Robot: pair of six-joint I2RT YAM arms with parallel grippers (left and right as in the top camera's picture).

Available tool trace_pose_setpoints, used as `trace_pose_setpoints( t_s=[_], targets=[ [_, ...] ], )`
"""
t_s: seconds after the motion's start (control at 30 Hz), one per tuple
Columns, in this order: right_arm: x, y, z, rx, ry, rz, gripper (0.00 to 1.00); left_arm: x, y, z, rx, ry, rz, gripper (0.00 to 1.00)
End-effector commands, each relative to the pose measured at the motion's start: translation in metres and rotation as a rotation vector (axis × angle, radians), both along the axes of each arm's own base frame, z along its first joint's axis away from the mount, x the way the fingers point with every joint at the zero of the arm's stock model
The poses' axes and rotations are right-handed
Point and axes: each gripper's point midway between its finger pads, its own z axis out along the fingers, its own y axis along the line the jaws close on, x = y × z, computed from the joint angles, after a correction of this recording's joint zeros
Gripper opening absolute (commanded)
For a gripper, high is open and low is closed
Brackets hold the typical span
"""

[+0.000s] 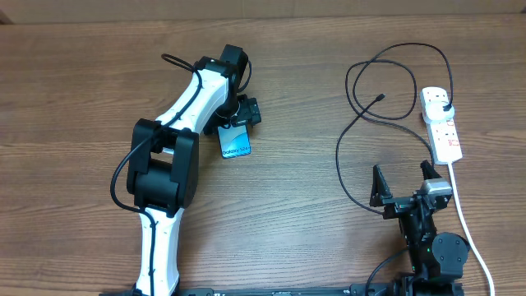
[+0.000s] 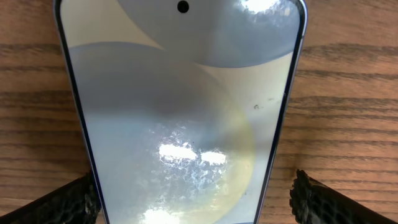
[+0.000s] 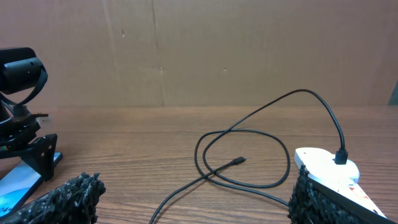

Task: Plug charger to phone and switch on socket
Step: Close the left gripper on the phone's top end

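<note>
The phone (image 1: 235, 143), blue screen with dark lettering, lies on the table left of centre and fills the left wrist view (image 2: 186, 112). My left gripper (image 1: 236, 123) stands open over its far end; the right finger (image 2: 323, 199) is clear of the phone's edge and the left finger (image 2: 74, 202) is close beside it. The charger (image 1: 355, 131) loops across the right side, its connector tip (image 1: 380, 98) loose on the wood and its black plug (image 1: 445, 108) in the socket (image 1: 442, 127). My right gripper (image 1: 403, 187) is open and empty, near the table's front, short of the cable (image 3: 249, 134).
The socket's thick white cord (image 1: 468, 226) runs down the right side past my right arm to the front edge. A cardboard wall (image 3: 199, 50) stands behind the table. The left arm (image 1: 177, 140) stretches across the left half.
</note>
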Motion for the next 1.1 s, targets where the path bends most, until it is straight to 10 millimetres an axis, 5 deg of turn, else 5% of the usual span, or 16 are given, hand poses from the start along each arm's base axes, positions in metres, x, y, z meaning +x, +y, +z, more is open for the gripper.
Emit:
trace_pose_setpoints(
  t_s=[0.0,0.73,1.07],
  targets=[
    [0.0001,-0.0022,-0.0014,0.002,-0.005,-0.012,1.00,-0.0115,0.0031,-0.0234,0.004,0.068,-0.011,0.99],
    [0.0001,-0.0022,-0.0014,0.002,-0.005,-0.012,1.00,-0.0182,0.0098,-0.0233,0.038,0.093,-0.011,1.00],
    [0.0001,-0.0022,-0.0014,0.002,-0.005,-0.012,1.00,-0.0175,0.0096,-0.0234,0.038,0.090,-0.010,0.91]
  ],
)
